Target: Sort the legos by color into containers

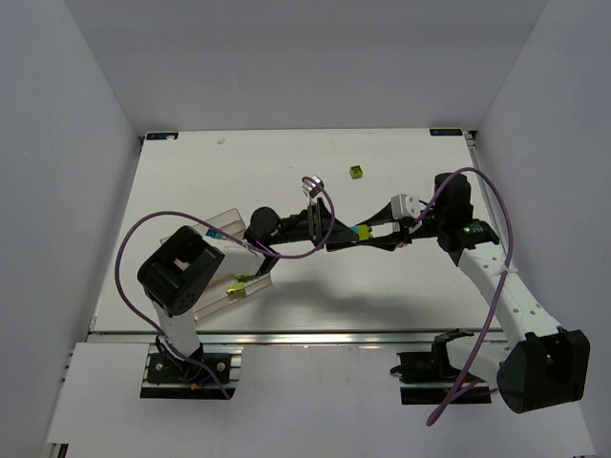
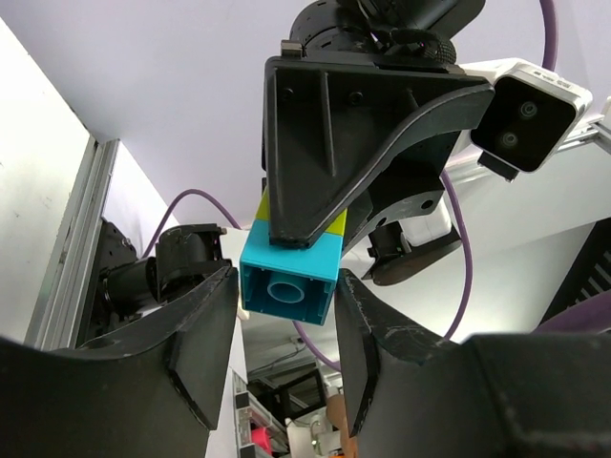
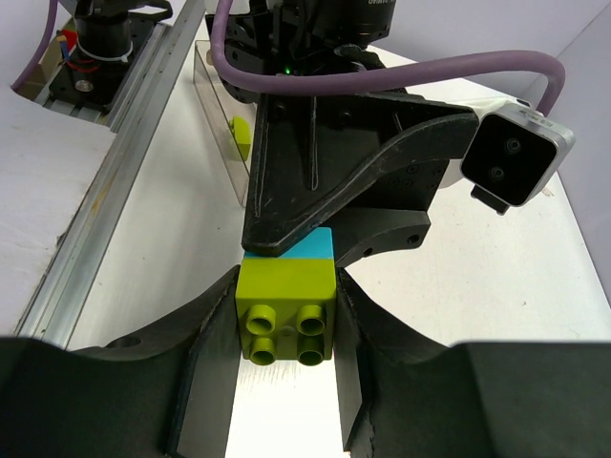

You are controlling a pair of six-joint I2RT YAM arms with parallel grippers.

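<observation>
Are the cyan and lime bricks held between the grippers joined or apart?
Joined. Both wrist views show the cyan brick pressed flush against the lime brick, one seam and no gap between them.

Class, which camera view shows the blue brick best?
The left wrist view: the blue brick sits central, hollow underside facing the camera. The right wrist view shows only a blue strip behind the green brick; the top view, a speck.

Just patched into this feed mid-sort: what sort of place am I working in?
Probably a lab robot test cell: a white table boxed in by plain white walls, with the left arm and right arm mounted beside a metal rail at its near edge.
</observation>
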